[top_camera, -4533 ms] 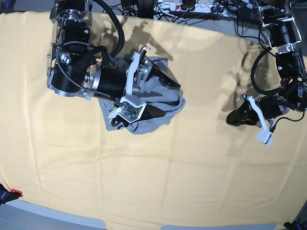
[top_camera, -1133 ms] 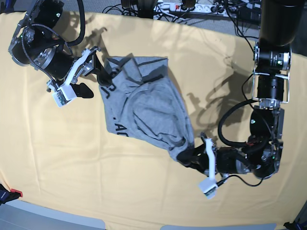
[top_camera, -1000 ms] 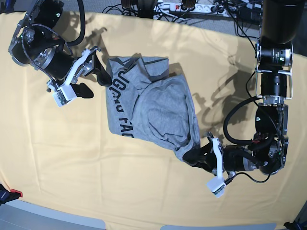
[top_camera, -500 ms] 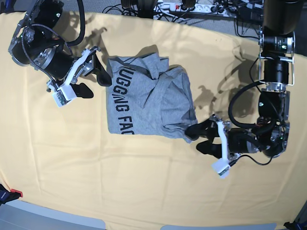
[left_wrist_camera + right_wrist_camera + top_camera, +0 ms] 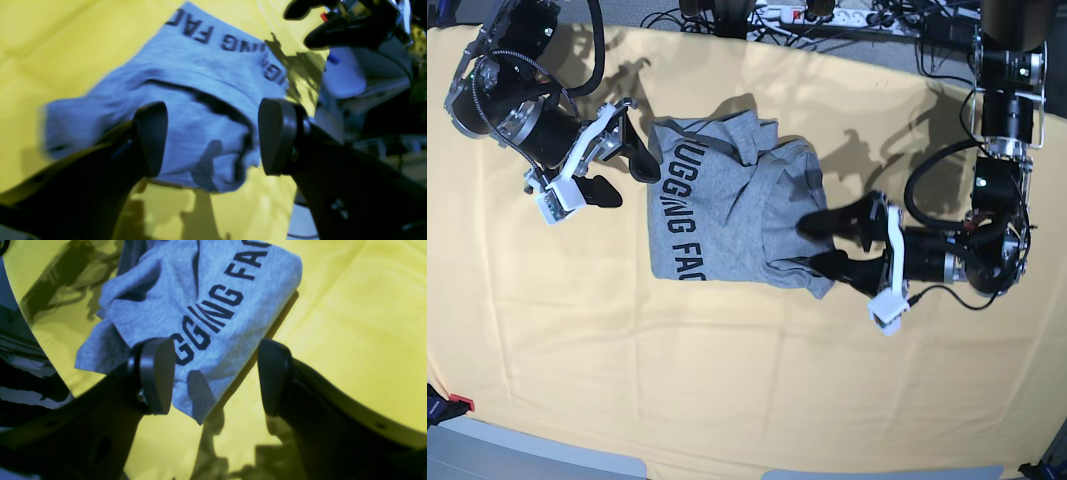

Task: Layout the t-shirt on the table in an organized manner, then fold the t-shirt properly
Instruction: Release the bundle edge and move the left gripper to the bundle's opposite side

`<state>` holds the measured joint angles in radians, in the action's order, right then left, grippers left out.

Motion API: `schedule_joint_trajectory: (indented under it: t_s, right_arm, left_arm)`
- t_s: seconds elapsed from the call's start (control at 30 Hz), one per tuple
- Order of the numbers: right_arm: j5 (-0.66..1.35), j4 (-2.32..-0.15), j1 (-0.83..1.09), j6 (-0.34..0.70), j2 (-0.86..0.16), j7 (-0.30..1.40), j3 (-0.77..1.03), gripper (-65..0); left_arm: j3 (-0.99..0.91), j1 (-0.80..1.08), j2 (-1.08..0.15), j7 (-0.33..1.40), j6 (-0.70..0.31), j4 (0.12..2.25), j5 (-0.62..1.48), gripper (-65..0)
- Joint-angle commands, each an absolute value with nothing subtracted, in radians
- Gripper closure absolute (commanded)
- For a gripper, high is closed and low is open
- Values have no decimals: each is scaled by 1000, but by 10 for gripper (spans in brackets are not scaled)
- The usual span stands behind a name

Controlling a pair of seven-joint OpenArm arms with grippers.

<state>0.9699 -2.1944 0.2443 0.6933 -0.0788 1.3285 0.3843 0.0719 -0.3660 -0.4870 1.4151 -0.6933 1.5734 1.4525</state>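
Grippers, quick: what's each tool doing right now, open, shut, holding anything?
Left tool: open, over the t-shirt, holding nothing.
Right tool: open, beside the shirt's edge, holding nothing.

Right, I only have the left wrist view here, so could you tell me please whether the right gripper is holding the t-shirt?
Observer: No. The right gripper stands open beside the t-shirt, at the edge with the lettering, holding nothing.
Operator: Thank you. Is the shirt laid out flat?
Observer: Not yet. In the base view it lies bunched, with folds piled near its far edge.
Operator: And where is my left gripper over it?
Observer: The left gripper is open over the shirt's corner nearest that arm, on the table.
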Motion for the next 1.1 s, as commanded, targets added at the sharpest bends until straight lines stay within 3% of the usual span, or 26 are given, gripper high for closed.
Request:
schedule_joint_trajectory:
  t_s: [0.0,0.27,0.7,0.87,1.07]
  right_arm:
    - [995,-2212,234,698,-84,1306,387,-389]
    - [995,-2212,235,698,-84,1303,387,-389]
    - [995,-2212,235,698,-84,1303,387,-389]
    - [996,-2212,235,698,-84,1303,387,-389]
    - [996,-2212,235,698,-84,1303,387,-389]
  left_arm:
    - [64,-366,-499,1396,-698,1632,1484,-432]
    - [63,-175,-504,1396,-698,1892,1464,-432]
    - [64,-23,-504,1396,-698,1896,1129,-432]
    - [64,-9,-498,1239,-698,1894,982,-432]
    - [65,-9,-455,1217,-698,1866,961,-432]
